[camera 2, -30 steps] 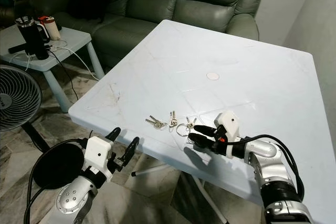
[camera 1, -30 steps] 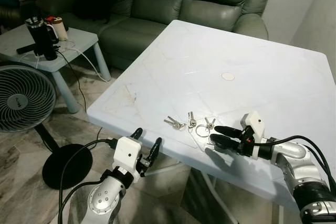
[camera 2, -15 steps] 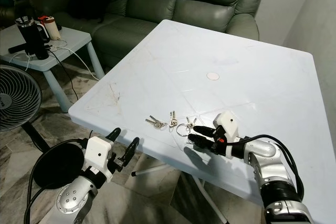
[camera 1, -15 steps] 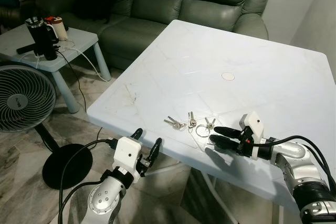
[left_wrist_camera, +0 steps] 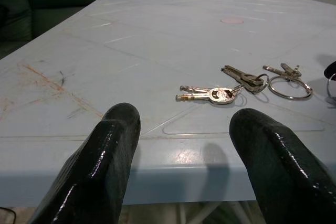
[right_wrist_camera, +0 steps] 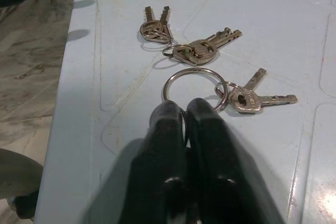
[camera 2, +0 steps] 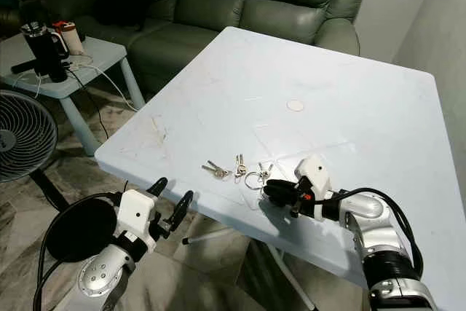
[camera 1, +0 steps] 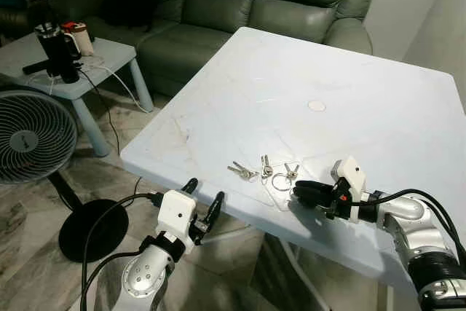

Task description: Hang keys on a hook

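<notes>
Near the front edge of a pale blue table (camera 1: 378, 100), the right gripper (camera 1: 297, 189) lies low over the surface, its two black fingers (right_wrist_camera: 168, 129) pressed together on a separate ring just short of a large key ring (right_wrist_camera: 191, 83). The keys (camera 1: 263, 170) fan out just beyond its fingertips, flat on the tabletop. The left gripper (camera 1: 202, 200) hangs just in front of the table edge, short of the keys, fingers spread apart and holding nothing. Far beyond it stand a green sofa (camera 1: 240, 5), a floor fan (camera 1: 33, 136) and a side table (camera 1: 102, 60).
</notes>
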Available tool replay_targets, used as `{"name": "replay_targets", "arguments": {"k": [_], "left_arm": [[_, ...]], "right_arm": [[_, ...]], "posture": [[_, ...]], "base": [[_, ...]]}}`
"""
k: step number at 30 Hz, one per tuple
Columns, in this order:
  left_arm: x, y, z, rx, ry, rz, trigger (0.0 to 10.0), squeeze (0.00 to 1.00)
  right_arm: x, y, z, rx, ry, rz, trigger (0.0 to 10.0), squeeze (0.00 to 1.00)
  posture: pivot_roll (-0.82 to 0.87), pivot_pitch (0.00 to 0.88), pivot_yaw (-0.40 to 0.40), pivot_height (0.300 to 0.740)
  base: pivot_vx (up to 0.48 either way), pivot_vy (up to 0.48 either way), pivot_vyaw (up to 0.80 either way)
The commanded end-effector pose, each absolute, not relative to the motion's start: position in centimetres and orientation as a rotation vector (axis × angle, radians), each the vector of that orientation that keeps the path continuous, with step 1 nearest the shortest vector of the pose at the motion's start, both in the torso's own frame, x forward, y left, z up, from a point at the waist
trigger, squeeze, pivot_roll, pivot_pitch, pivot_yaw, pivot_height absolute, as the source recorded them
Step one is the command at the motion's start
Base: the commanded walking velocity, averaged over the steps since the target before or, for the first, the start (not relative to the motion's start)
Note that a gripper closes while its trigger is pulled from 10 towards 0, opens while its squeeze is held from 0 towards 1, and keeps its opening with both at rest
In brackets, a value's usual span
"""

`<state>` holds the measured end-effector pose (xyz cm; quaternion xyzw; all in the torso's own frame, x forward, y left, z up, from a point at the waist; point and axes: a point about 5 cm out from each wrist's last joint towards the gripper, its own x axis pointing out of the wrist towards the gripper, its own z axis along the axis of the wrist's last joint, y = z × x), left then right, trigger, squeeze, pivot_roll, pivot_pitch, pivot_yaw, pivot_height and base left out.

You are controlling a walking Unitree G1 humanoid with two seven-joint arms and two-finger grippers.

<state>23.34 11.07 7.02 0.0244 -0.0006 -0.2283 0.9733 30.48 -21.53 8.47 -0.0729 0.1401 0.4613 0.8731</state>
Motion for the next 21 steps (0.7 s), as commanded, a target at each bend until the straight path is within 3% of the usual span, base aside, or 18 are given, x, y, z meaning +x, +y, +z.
{"name": "replay_targets", "arguments": {"k": [1,13,21], "left_arm": [[23.3,11.0,7.3,0.056,-0.006,-0.464,10.0,0.00],[23.3,11.0,7.3,0.053,-0.007,-0.462,10.0,0.00],[23.4,11.1,7.3,0.060,-0.010,-0.452,10.0,0.00]], "right_arm": [[30.5,-21.7,8.8,-0.174,0.285,0.970,0.0,0.00],[30.6,-21.8,8.9,-0.177,0.278,0.964,0.0,0.00],[31.4,-21.3,10.3,0.004,0.180,0.920,0.0,0.00]], "posture": [[-0.07,0.034,-0.013,0.740],[-0.07,0.035,-0.014,0.740],[-0.07,0.035,-0.016,0.740]], "base": [[0.000,0.000,0.00],[0.000,0.000,0.00],[0.000,0.000,0.00]]}}
